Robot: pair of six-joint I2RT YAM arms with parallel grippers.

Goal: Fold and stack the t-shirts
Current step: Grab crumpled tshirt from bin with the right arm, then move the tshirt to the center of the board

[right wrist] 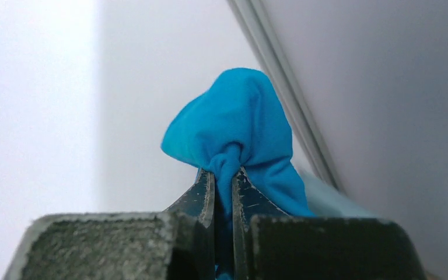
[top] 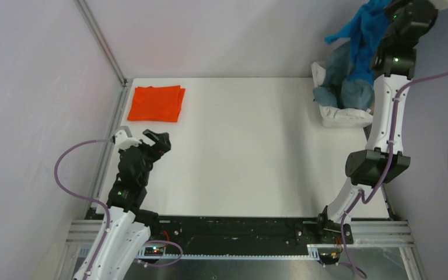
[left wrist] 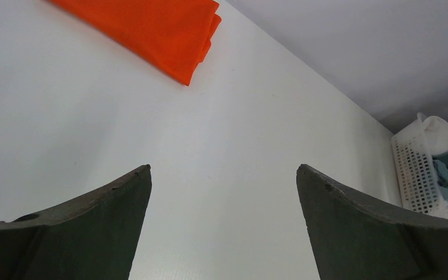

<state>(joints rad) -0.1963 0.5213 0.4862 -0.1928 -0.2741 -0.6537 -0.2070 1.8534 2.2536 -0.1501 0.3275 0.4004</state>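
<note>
The orange t-shirt [top: 156, 104] lies folded flat at the table's far left; it also shows in the left wrist view [left wrist: 151, 29]. My left gripper [top: 146, 139] is open and empty, just in front of it, over bare table [left wrist: 223, 175]. My right gripper [top: 398, 11] is raised high at the far right, shut on a bunch of the bright blue t-shirt [top: 364, 35], which hangs down from it over the basket. In the right wrist view the blue cloth [right wrist: 239, 128] is pinched between the fingertips [right wrist: 224, 175].
A white basket [top: 341, 114] at the far right edge holds more grey-blue cloth [top: 341, 79]; it also shows in the left wrist view [left wrist: 417, 175]. Walls enclose the table on the left, back and right.
</note>
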